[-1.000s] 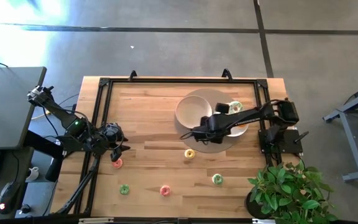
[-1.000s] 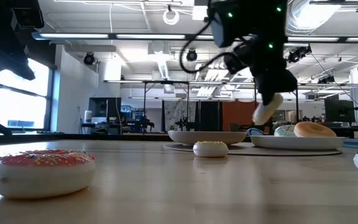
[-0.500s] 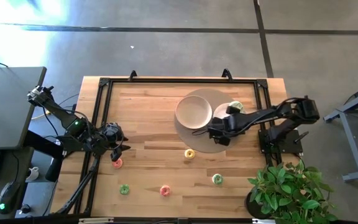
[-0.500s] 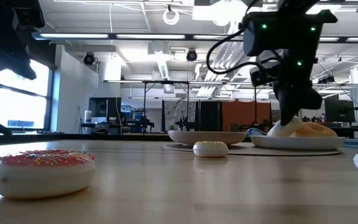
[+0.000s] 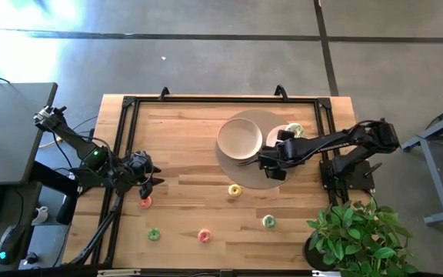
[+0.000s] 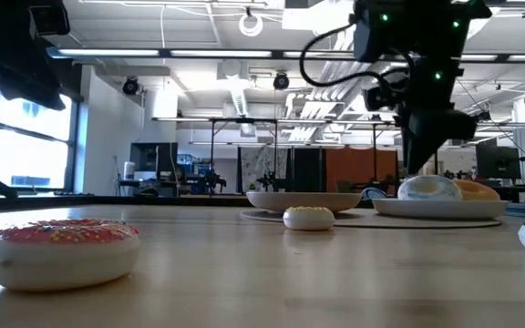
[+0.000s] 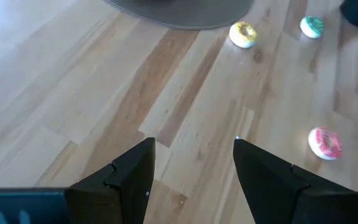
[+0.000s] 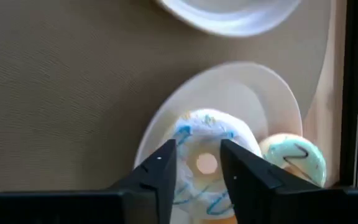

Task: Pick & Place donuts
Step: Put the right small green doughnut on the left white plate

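On the counter, right of centre, a beige mat carries a beige plate and a small white plate. White plate holds three donuts: white one with blue squiggles, flat, hole up, so no long axis, plus a pale green one touching it and an orange one. Right tool sits right over the white donut, fingers apart, not clamped. Left tool waits at the left edge, fingers apart, empty. Looks like three placed, five loose: yellow, red, green, pink, green-white.
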Robot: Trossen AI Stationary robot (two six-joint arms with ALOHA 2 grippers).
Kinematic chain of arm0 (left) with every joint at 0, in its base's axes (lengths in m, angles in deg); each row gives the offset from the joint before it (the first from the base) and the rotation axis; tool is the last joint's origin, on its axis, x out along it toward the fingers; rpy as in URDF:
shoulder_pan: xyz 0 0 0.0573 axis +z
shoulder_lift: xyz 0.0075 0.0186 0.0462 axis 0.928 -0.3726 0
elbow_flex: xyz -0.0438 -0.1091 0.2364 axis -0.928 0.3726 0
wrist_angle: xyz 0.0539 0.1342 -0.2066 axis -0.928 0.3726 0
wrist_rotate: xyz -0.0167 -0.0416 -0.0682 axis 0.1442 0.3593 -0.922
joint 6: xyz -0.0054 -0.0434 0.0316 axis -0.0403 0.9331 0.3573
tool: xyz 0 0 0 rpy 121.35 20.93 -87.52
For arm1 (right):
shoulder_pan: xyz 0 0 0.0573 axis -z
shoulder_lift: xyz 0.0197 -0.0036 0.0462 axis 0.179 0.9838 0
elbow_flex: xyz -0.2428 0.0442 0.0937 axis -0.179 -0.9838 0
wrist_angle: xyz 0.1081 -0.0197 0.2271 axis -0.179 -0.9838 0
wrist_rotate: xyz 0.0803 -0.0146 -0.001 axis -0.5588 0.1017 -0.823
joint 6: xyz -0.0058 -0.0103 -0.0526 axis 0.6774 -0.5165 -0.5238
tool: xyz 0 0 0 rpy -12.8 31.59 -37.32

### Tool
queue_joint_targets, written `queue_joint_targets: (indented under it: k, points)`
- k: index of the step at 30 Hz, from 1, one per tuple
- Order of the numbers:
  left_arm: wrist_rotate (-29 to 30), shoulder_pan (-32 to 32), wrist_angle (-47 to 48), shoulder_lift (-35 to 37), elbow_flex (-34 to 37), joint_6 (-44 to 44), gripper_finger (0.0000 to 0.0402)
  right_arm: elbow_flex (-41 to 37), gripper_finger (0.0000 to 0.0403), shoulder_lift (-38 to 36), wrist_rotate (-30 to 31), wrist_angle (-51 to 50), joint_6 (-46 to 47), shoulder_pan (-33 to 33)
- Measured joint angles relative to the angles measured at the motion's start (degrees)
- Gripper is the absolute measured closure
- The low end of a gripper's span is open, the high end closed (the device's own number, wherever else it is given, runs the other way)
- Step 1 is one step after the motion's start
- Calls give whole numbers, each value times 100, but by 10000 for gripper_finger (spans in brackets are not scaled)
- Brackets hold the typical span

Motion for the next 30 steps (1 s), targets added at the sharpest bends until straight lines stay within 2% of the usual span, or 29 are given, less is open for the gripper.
queue_joint_targets:
  k: [6, 9, 16, 20, 25, 30]
  points:
    - [746, 0, 33, -187, 0, -17, 188, 540, 234, 5, -123, -262, 35, 0]
    - [1044, 0, 26, -280, -2, -15, 188, 717, 216, 5, -388, -16, 163, -52]
    - [1079, 0, -6, -432, -2, -13, 188, 637, 195, 5, -2208, 876, 163, -739]
    - [1049, 0, -7, -503, -1, -13, 188, 635, 194, 7, -2867, 879, 543, -1401]
    - [1064, 0, -9, -579, 0, -13, 188, 635, 194, 37, -2882, 956, 1187, -2274]
    - [1100, 0, -30, -604, 0, 50, 188, 455, 194, 179, -2375, 1612, 1974, -2881]
